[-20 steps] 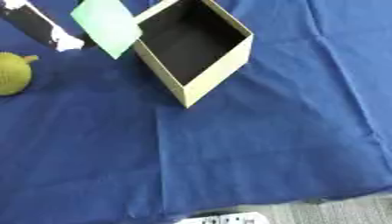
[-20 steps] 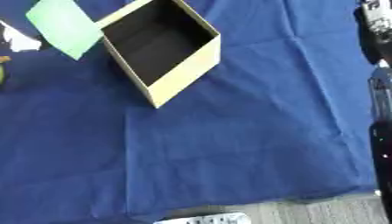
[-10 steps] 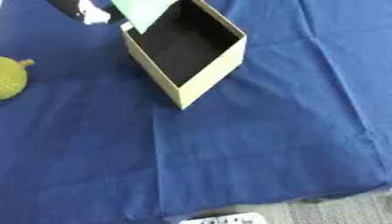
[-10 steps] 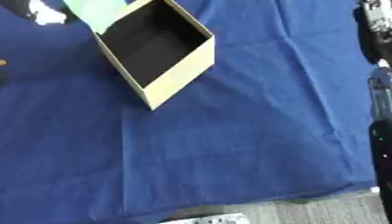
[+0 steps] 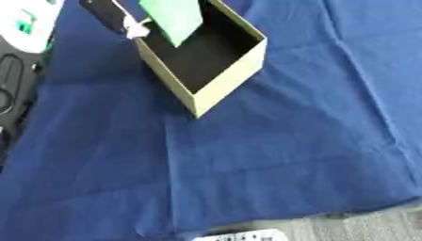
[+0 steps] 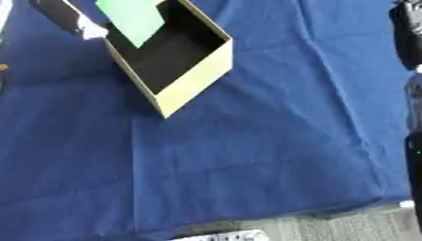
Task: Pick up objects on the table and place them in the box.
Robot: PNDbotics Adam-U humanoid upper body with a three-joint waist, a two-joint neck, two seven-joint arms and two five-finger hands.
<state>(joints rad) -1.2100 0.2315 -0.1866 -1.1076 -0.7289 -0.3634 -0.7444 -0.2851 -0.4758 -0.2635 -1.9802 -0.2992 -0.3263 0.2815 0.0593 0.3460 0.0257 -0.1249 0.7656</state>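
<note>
An open tan cardboard box (image 5: 233, 70) with a dark inside stands on the blue cloth at the top middle. A green block (image 5: 173, 16) hangs tilted over the box's far left corner, its lower tip inside the opening. My left hand (image 5: 111, 14) shows as black fingers with a white tip beside the box's left corner, pinching the block. Black parts of my right arm (image 6: 406, 33) run along the right edge of the right eye view; no fingers can be made out there.
A blue cloth (image 5: 272, 155) covers the table, its near edge at the bottom by grey floor. A white and green rounded part (image 5: 25, 26) and black machinery (image 5: 12, 99) fill the left edge. A small white object (image 5: 239, 235) lies below the cloth.
The green block has moved with my left hand from left of the box to over its opening. The yellow-green fruit at the left is now hidden behind the black machinery in the left eye view.
</note>
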